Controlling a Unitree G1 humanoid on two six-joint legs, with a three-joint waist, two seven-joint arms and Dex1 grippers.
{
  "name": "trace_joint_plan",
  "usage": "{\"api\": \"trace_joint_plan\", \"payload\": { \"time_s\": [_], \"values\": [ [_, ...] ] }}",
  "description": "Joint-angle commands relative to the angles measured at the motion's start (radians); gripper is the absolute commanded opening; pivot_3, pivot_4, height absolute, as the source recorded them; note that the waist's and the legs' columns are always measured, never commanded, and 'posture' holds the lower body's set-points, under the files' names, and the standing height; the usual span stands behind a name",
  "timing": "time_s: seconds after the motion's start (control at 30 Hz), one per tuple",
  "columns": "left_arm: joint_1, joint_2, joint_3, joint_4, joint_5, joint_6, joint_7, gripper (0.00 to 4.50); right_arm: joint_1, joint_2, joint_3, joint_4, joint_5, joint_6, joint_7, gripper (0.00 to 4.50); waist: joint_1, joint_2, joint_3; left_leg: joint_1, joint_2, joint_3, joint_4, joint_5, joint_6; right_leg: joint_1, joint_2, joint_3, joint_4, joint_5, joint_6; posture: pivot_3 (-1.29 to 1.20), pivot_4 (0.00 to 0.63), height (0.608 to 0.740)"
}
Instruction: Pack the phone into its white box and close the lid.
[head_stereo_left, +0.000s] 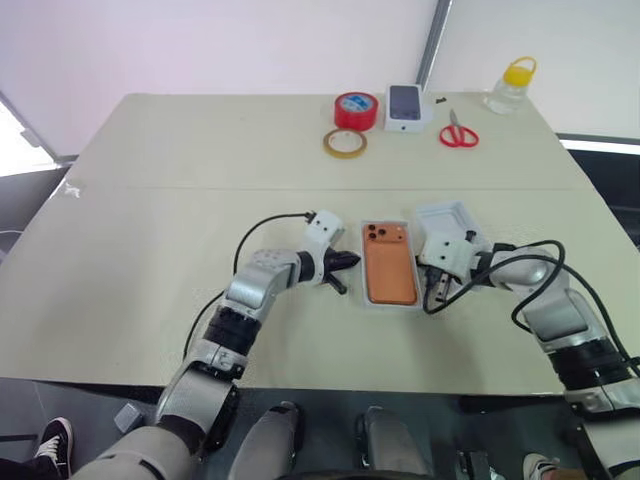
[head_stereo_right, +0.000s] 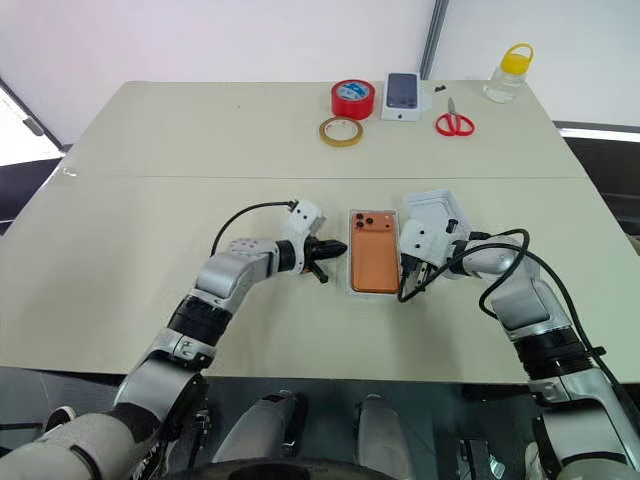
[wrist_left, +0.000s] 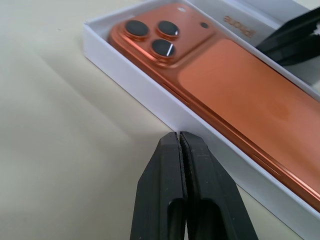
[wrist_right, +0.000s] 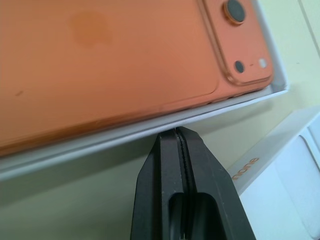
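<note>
The orange phone (head_stereo_left: 388, 262) lies back up inside the white box (head_stereo_left: 390, 308) at the table's middle, its three lenses at the far end. My left gripper (head_stereo_left: 352, 262) is shut and empty; in the left wrist view its tips (wrist_left: 178, 135) rest at the box's left long wall (wrist_left: 150, 95). My right gripper (head_stereo_left: 427, 283) is also shut and empty, its tips (wrist_right: 176, 131) against the box's right long wall. The lid (head_stereo_left: 447, 218) lies open side up just right of the box, behind my right wrist, its orange lettering (wrist_right: 245, 167) visible on one edge.
Along the table's far edge stand a red tape roll (head_stereo_left: 356, 109), a tan tape ring (head_stereo_left: 344, 142), a small white box with a phone picture (head_stereo_left: 405, 106), red scissors (head_stereo_left: 458, 133) and a yellow-capped bottle (head_stereo_left: 512, 88). Black cables loop from both wrists.
</note>
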Motion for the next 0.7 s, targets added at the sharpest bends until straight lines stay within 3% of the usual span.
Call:
{"api": "trace_joint_plan", "payload": {
  "time_s": [0.03,0.43,0.53,0.6,0.7],
  "values": [
    [0.014,0.018,0.013,-0.079,-0.012,0.008,0.004,0.11,-0.029,-0.024,-0.017,-0.003,0.020,-0.021,0.011,0.00,-0.001,0.000,0.000,0.000,0.000,0.000,0.000,0.000,0.000,0.000,0.000,0.000,0.000,0.000,0.000,0.00,0.150,0.740],
    [0.016,0.079,0.130,-0.116,-0.035,-0.063,0.061,0.11,-0.142,0.022,0.008,0.198,-0.034,-0.063,-0.102,0.00,-0.004,-0.001,0.001,0.000,0.000,0.000,0.000,0.000,0.000,-0.001,0.000,0.001,0.001,0.000,0.000,0.00,0.150,0.740],
    [0.018,0.103,0.140,-0.135,-0.046,-0.050,0.058,0.93,-0.184,0.039,0.023,0.289,-0.083,-0.092,-0.189,0.00,-0.005,-0.001,0.001,0.000,0.000,0.000,0.000,0.000,0.000,-0.001,0.000,0.001,0.001,0.000,0.000,0.00,0.150,0.740],
    [0.019,0.116,0.150,-0.148,-0.050,-0.047,0.058,1.87,-0.208,0.045,0.026,0.330,-0.096,-0.100,-0.226,0.00,-0.005,-0.001,0.001,0.000,0.000,0.000,0.000,0.000,0.000,-0.001,0.000,0.001,0.001,0.000,0.000,0.00,0.150,0.740],
    [0.026,0.126,0.163,-0.157,-0.059,-0.048,0.064,1.87,-0.225,0.054,0.014,0.352,-0.083,-0.099,-0.240,0.00,-0.003,-0.001,0.001,0.000,0.000,0.001,0.000,0.000,0.000,-0.001,0.000,0.001,0.001,0.000,0.000,0.00,0.150,0.740]
  ]
}}
